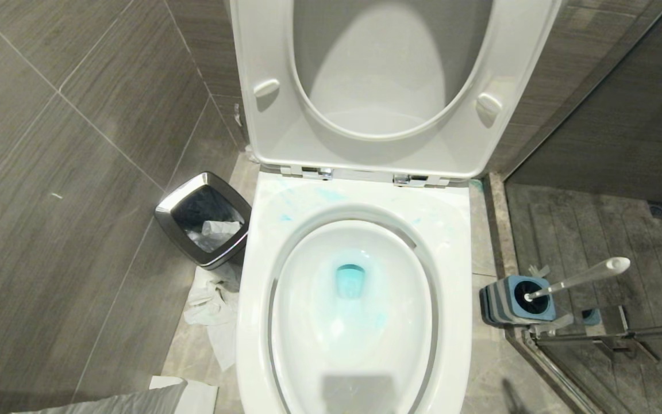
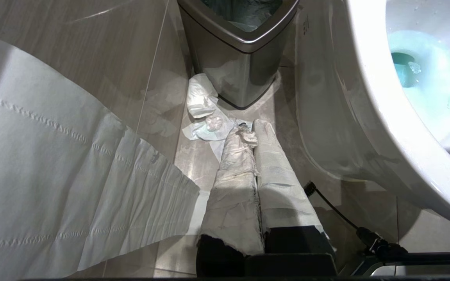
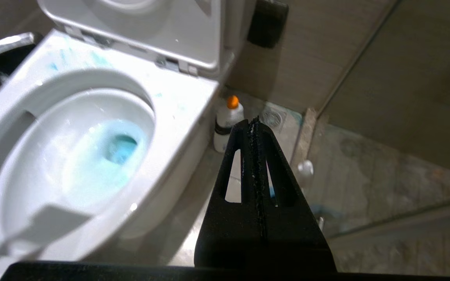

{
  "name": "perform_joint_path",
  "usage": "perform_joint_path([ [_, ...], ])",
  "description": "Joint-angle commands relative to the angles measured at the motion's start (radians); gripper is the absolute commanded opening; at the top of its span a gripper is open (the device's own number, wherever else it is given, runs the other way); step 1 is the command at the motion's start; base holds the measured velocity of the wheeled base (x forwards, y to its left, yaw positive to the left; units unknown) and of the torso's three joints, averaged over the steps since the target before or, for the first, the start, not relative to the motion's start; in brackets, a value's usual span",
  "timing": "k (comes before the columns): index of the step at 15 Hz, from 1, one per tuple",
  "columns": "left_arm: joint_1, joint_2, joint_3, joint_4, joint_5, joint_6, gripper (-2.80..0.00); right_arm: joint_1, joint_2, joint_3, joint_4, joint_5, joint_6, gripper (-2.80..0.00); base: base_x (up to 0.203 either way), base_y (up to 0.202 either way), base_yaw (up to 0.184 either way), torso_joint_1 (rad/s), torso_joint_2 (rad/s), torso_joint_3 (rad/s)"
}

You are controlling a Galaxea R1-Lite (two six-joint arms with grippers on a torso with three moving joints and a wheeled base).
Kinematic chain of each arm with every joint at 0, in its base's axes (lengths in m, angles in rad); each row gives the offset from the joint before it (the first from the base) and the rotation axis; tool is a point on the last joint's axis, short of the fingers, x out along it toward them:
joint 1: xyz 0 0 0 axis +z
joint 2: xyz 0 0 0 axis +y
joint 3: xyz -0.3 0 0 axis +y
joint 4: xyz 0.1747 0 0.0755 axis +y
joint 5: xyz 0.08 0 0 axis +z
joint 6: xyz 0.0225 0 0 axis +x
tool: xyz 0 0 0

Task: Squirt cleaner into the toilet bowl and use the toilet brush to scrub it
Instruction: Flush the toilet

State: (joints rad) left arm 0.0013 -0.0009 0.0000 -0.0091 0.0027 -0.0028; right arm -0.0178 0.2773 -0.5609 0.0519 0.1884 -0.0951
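The left claw (image 2: 248, 134), paper-wrapped, is pressed together, empty, above floor tissue. The right claw (image 3: 254, 125) is also closed on nothing. The toilet bowl (image 1: 354, 310) holds blue cleaner (image 1: 349, 280). At three o'clock the toilet brush (image 1: 581, 279) stands in its holder (image 1: 518, 299), bristles hidden.

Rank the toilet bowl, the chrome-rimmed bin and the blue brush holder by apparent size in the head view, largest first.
1. toilet bowl
2. chrome-rimmed bin
3. blue brush holder
All three stand on the floor at similar range, so the order looks reliable.
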Motion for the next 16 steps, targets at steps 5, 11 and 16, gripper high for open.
perform_joint_path([
  [5, 0.0, 0.001, 0.008, 0.0, 0.0, 0.0, -2.8, 0.034, -0.16, 0.148, 0.017, -0.083, -0.029, -2.8, 0.0, 0.0, 0.0, 0.0, 0.0, 0.0],
  [11, 0.0, 0.001, 0.008, -0.001, 0.0, 0.0, -2.8, 0.023, -0.279, 0.351, 0.001, -0.12, -0.034, -2.8, 0.0, 0.0, 0.0, 0.0, 0.0, 0.0],
  [16, 0.0, 0.001, 0.008, -0.002, 0.0, 0.0, -2.8, 0.023, -0.279, 0.578, -0.187, -0.135, -0.063, -2.8, 0.0, 0.0, 0.0, 0.0, 0.0, 0.0],
])
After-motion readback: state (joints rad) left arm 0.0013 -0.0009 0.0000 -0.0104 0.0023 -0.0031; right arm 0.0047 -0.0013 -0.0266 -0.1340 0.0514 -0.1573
